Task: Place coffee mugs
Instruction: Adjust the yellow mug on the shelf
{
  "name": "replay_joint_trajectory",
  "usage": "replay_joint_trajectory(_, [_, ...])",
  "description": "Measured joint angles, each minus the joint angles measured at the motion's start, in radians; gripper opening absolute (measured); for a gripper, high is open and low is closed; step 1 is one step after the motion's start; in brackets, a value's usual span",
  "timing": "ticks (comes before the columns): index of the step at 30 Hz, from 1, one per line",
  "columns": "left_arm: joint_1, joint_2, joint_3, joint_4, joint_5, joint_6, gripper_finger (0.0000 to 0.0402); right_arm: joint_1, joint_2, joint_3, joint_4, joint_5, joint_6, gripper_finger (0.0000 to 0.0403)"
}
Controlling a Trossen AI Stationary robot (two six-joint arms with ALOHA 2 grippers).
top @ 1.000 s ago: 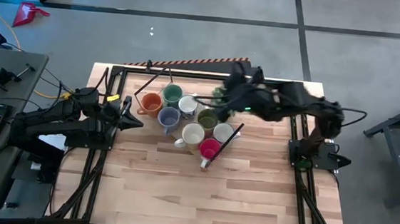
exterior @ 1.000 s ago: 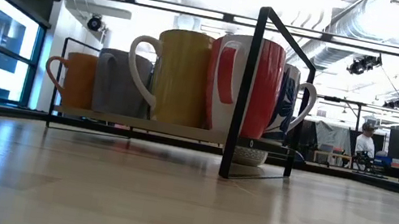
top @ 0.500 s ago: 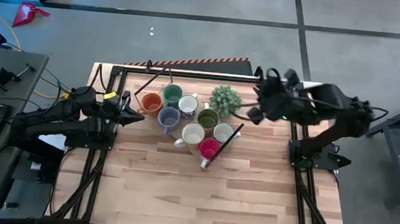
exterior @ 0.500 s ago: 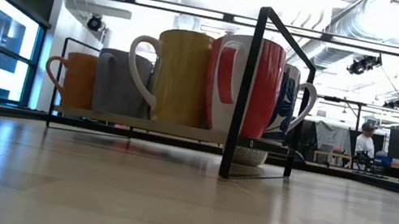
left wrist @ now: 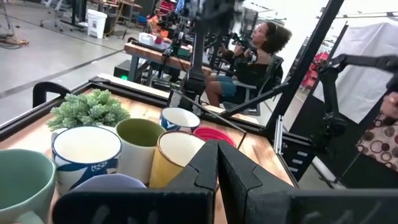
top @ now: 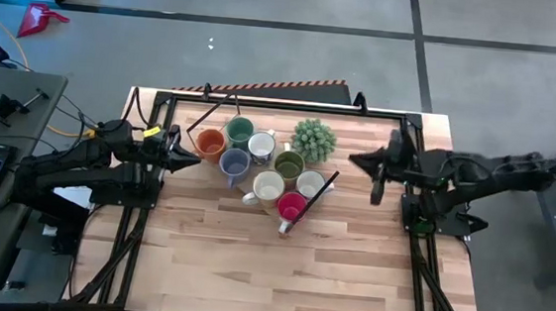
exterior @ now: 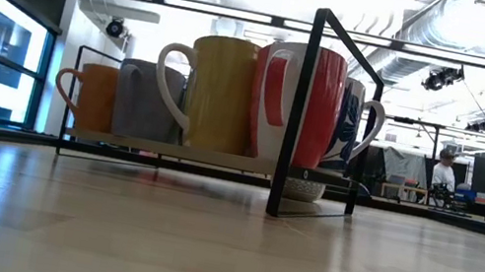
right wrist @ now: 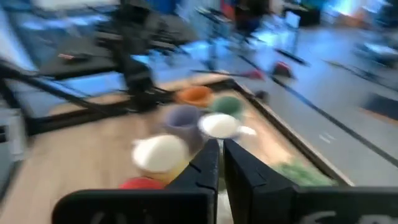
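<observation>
Several mugs stand upright, close together, on a black wire rack (top: 328,182) at the table's far middle: orange (top: 207,144), bright green (top: 239,131), white (top: 261,145), blue-grey (top: 235,164), olive (top: 289,164), cream (top: 269,187), white (top: 310,184), red-pink (top: 292,207). My left gripper (top: 194,159) is shut and empty, just left of the orange mug; its wrist view (left wrist: 217,155) looks over the mugs. My right gripper (top: 357,162) is shut and empty, right of the rack, fingers pointing toward the mugs (right wrist: 219,152).
A spiky green potted plant (top: 313,138) stands at the rack's far right corner. The rack's upright bars (exterior: 298,116) rise around the mugs. Bare wood lies across the table's near half (top: 279,275). People sit in the room beyond the table (left wrist: 261,43).
My right gripper has drawn back from over the plant and the far mugs toward the table's right edge, uncovering the plant. The mugs and the plant have stayed in place.
</observation>
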Motion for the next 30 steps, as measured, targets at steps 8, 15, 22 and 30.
replay_joint_trajectory(8, [0.0, 0.0, 0.0, 0.0, -0.004, 0.0, 0.0, -0.041, -0.062, -0.353, 0.455, -0.15, -0.138, 0.0006])
replay_joint_trajectory(15, [0.0, 0.0, 0.0, 0.0, -0.006, 0.078, 0.0, -0.075, -0.012, -0.469, 0.697, -0.197, -0.18, 0.0007])
replay_joint_trajectory(22, [0.0, 0.0, 0.0, 0.058, -0.015, 0.108, 0.0, -0.114, 0.041, -0.465, 0.791, -0.193, -0.187, 0.0007])
replay_joint_trajectory(30, [-0.02, 0.0, 0.0, 0.073, -0.021, 0.0, 0.0003, -0.13, 0.04, -0.465, 0.786, -0.122, -0.181, 0.0007])
